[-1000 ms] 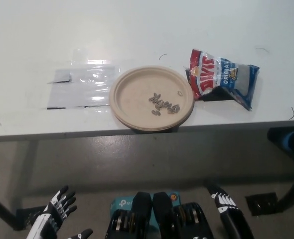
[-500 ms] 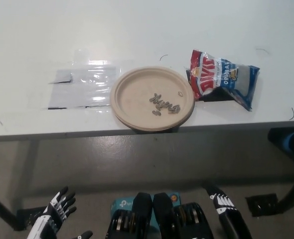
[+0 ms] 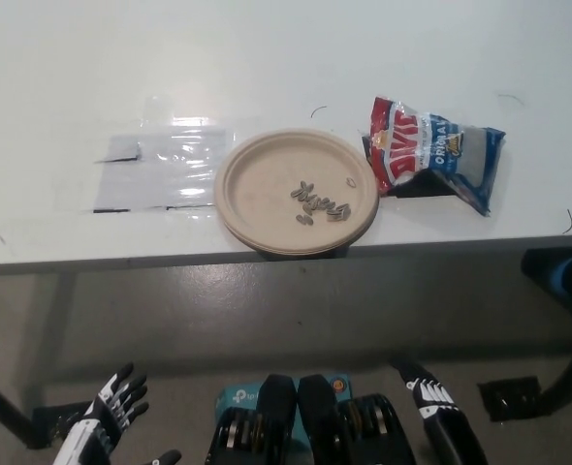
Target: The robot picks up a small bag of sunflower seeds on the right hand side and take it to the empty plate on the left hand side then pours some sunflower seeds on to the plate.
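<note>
Plate sits on the white bench near its front edge, holding a small scatter of sunflower seeds right of its centre. Bag of sunflower seeds lies flat on the bench just right of the plate, its near corner touching or just short of the plate rim; cannot tell which. A clear plastic sheet lies left of the plate. Left hand hangs well below the plate, off the bench, fingers spread, holding nothing. Right hand also low, roughly below the bag; finger state cannot be told.
</note>
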Controlling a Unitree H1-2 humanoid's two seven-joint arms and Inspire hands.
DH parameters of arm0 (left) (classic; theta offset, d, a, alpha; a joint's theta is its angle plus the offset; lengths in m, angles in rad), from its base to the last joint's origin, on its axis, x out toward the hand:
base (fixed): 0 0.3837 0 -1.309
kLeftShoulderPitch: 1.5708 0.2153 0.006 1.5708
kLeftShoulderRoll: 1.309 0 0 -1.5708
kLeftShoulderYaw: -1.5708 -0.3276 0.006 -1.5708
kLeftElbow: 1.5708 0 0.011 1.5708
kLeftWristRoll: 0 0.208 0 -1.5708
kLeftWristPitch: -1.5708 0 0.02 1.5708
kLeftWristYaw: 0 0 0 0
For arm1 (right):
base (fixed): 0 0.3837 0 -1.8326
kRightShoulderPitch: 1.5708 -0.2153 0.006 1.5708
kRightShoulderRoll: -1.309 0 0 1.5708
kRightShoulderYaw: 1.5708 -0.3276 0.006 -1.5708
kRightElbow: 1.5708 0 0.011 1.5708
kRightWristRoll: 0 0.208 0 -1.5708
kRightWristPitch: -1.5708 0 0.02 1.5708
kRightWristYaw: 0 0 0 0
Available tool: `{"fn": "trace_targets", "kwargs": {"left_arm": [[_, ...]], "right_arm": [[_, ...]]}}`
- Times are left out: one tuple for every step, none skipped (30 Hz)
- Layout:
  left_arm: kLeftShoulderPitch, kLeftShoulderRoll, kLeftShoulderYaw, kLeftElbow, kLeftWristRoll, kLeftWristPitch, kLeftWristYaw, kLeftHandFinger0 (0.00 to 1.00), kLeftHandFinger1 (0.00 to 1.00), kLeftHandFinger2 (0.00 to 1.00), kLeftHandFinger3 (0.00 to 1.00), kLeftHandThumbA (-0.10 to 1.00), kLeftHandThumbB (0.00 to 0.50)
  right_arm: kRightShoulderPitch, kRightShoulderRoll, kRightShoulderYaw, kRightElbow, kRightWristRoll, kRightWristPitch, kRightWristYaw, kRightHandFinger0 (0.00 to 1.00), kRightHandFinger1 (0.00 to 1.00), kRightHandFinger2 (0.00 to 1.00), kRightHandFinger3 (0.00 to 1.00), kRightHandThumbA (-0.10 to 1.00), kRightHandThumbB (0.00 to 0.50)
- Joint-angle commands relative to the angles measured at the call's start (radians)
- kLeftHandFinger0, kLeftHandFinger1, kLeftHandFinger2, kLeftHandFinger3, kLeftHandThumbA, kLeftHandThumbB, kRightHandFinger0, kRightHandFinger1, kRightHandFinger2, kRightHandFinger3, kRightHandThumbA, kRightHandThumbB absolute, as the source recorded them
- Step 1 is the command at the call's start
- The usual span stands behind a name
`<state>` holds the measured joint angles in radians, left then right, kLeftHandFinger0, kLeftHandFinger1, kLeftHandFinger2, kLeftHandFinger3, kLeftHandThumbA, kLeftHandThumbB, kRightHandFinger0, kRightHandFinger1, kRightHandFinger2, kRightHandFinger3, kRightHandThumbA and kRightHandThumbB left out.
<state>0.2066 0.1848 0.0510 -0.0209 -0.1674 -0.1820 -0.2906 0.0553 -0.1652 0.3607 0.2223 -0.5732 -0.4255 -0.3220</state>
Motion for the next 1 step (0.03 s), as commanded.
{"fn": "trace_targets", "kwargs": {"left_arm": [[0.007,0.005,-0.003,-0.02,0.008,-0.037,0.009,1.0,1.0,1.0,1.0,1.0,0.293]], "right_arm": [[-0.009,0.003,-0.007,-0.013,-0.002,-0.044,-0.011,1.0,1.0,1.0,1.0,1.0,0.236]]}}
